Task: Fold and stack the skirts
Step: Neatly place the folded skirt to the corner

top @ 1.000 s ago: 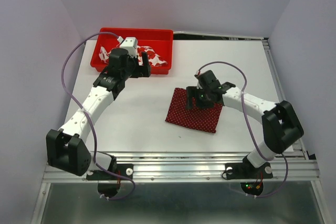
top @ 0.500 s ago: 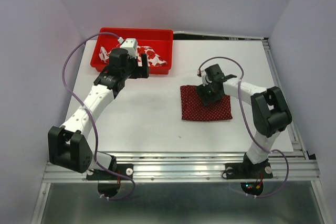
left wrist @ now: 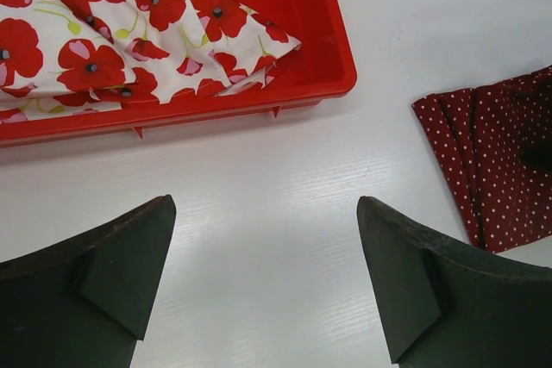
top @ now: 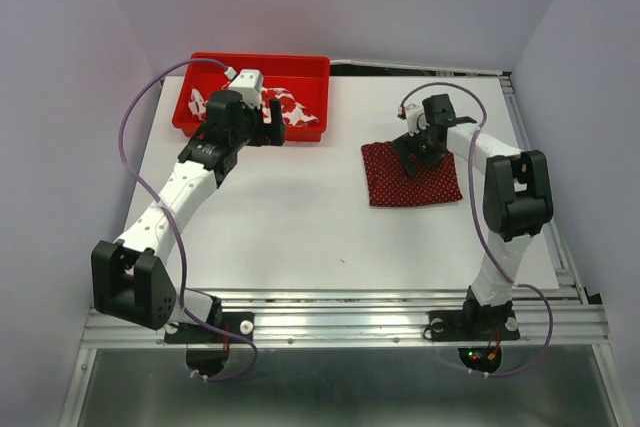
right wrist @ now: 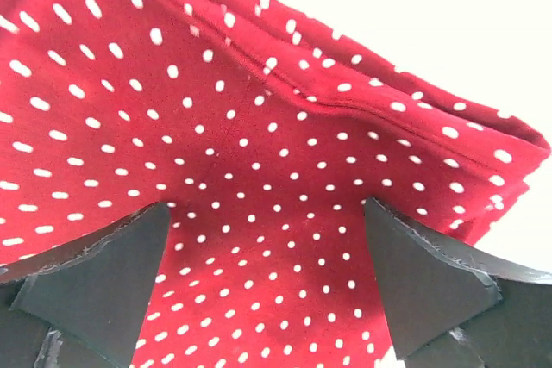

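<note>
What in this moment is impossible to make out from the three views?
Top view: left arm covers most of the floral skirt in the tray.
Left wrist view: frame edges cut off both skirts.
Right wrist view: polka-dot skirt fills the frame; whether the right claw touches it cannot be told.

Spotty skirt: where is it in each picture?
Top view: the spotty skirt lies right of the middle of the table, under the right gripper.
Left wrist: at the right edge, partly cut off.
Right wrist: fills nearly the whole picture.
Shared landmark: the white table under it shows in all three.
</note>
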You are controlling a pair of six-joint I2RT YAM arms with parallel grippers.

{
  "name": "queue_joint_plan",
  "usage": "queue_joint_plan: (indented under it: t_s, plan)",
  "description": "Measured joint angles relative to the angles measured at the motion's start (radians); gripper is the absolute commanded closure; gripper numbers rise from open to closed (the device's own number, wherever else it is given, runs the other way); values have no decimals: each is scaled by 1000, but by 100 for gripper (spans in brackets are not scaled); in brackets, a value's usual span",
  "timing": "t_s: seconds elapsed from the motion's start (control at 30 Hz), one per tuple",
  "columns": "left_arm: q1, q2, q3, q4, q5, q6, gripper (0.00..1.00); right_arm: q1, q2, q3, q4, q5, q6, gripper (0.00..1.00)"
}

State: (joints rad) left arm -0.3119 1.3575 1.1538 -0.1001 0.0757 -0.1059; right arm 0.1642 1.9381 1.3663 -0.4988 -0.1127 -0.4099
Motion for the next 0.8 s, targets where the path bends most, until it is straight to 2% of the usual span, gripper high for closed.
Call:
queue_joint_plan:
  t_s: [0.17, 0.3, 0.43, 0.53, 0.8]
  plan:
    - [0, -3, -2, 6, 16, -15, 2, 0, -32, 112, -62, -10, 124, 0]
    - [0, -24, -18, 13, 21, -28, 2, 0, -144, 142, -96, -6, 267, 0]
    - [0, -44, -30, 16, 21, -35, 2, 7, -242, 90, -105, 8, 434, 0]
    - [0, -46, -32, 18, 20, -36, 2, 32, -252, 14, -127, 26, 527, 0]
    - [0, -46, -36, 21, 18, -36, 2, 114, -198, -146, -176, 95, 617, 0]
